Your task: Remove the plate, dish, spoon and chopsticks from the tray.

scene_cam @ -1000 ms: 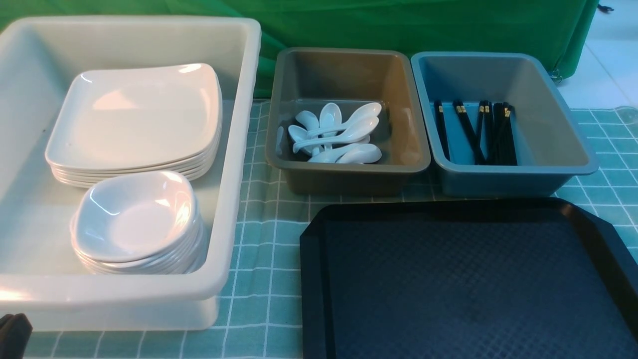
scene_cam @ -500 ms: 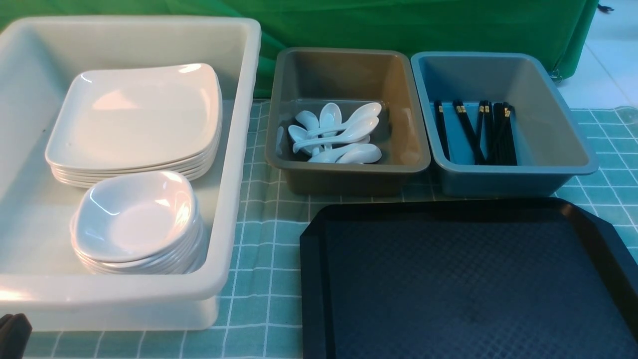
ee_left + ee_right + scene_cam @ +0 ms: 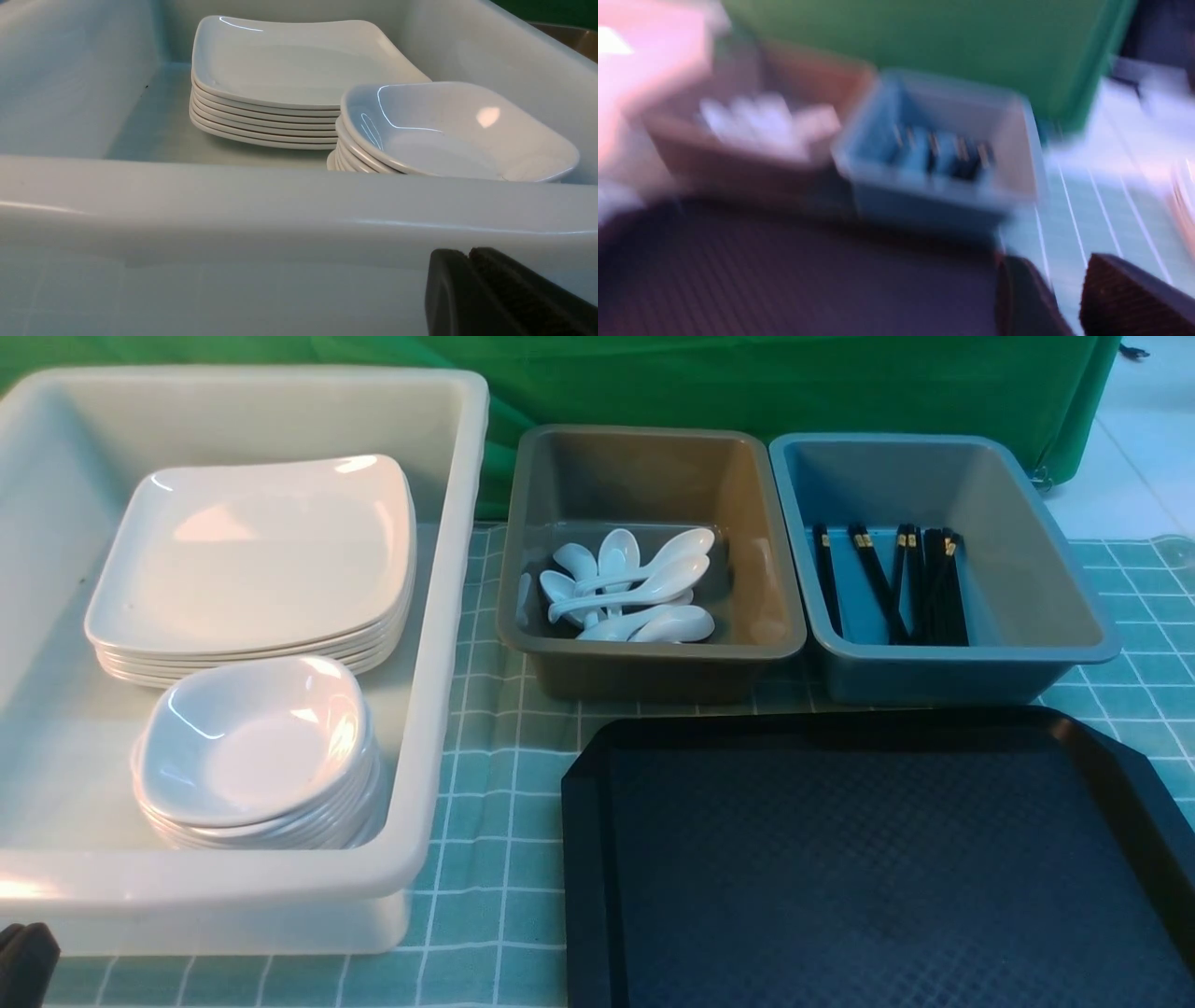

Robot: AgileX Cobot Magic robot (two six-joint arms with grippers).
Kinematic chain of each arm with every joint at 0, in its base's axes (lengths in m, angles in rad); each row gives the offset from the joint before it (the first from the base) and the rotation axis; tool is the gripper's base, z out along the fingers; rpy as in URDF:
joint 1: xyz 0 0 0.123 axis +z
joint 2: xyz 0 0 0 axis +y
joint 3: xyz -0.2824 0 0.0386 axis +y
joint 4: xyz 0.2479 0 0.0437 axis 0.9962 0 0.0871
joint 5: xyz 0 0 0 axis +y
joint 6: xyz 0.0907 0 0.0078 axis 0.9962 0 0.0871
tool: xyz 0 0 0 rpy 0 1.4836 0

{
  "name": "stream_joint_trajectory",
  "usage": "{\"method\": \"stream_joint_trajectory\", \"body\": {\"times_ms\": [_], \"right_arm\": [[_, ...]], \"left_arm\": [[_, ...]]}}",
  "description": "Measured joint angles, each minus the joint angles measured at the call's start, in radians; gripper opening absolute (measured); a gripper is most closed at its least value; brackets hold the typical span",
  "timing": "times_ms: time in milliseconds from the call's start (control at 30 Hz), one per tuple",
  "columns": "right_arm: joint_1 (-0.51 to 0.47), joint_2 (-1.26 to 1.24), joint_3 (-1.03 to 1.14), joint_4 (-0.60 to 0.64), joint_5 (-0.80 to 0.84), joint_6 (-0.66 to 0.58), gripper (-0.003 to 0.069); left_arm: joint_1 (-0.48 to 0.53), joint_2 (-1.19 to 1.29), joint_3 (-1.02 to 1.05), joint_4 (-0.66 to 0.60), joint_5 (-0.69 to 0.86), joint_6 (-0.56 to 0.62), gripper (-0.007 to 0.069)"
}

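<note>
Nearest to the robot lay the black tray [image 3: 878, 877], a plastic rectangle with cut corners, a raised rim and a fine woven-looking texture; its surface was bare. The left gripper [image 3: 467, 261] was pressed shut, holding nothing, just in front of the near wall of the big white tub [image 3: 439, 644]. The right gripper [image 3: 1064, 298] appeared in a blurred view above the tray's edge, its jaws a little apart with nothing between them.

Inside the tub, a stack of small rounded dishes [image 3: 252, 747] stood in front and a stack of glossy square plates [image 3: 252, 555] behind it, the two stacks almost touching.

Beyond the tray, the grey-brown bin [image 3: 653, 644] held the white spoons [image 3: 635, 588] in a loose heap, handles mostly pointing left. The blue bin [image 3: 943, 653] beside it, rims touching, held the black chopsticks [image 3: 896, 583], long axis running front to back, gold bands at the far end. A strip along its right side was free.
</note>
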Motion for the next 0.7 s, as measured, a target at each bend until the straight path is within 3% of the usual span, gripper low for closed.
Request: {"method": "stream_joint_trajectory", "body": {"times_ms": [233, 700], "right_arm": [[-0.104, -0.152, 0.289, 0.002, -0.015, -0.011, 0.0237], [-0.107, -0.184, 0.301, 0.008, -0.024, -0.008, 0.0237]], "left_arm": [[0.000, 0.000, 0.000, 0.006, 0.000, 0.000, 0.0017], [0.000, 0.000, 0.001, 0.007, 0.001, 0.000, 0.0017]]}}
